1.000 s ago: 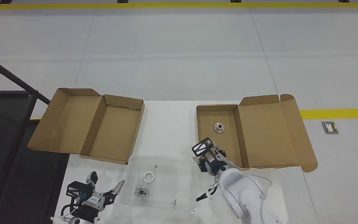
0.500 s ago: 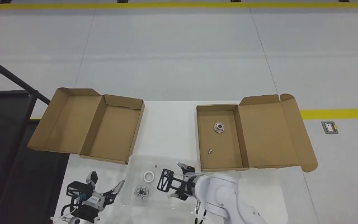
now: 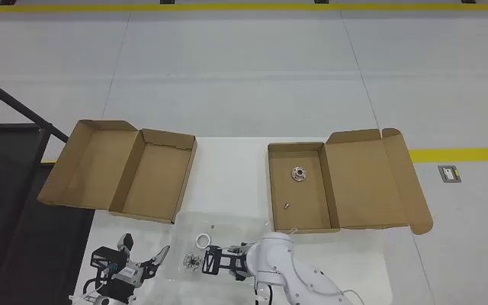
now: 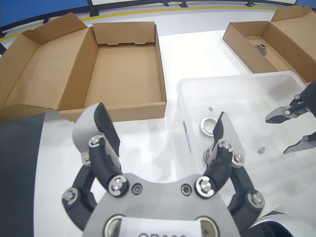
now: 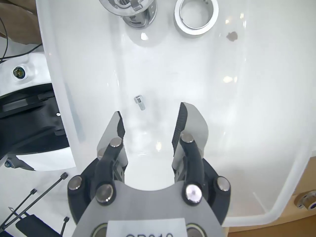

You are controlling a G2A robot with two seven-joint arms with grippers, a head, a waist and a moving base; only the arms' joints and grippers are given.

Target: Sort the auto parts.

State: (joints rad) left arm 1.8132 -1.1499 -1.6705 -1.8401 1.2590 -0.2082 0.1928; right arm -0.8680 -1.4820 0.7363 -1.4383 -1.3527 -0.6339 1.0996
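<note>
Inside the clear bin [image 5: 47, 50], your right end effector [image 5: 150, 110] hangs spread near a small bolt [image 5: 139, 102].
The bolt lies just ahead of the fingertips [image 5: 118, 124], lengthwise along them; your left end effector [image 4: 160, 110], also spread, sits farther off.

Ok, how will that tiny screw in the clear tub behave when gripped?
The screw is a short round cylinder lying on its side, so it will probably roll if nudged. The tub floor looks glossy, so it may skid. It is small against the open right gripper, so likely light and easy to miss.
</note>
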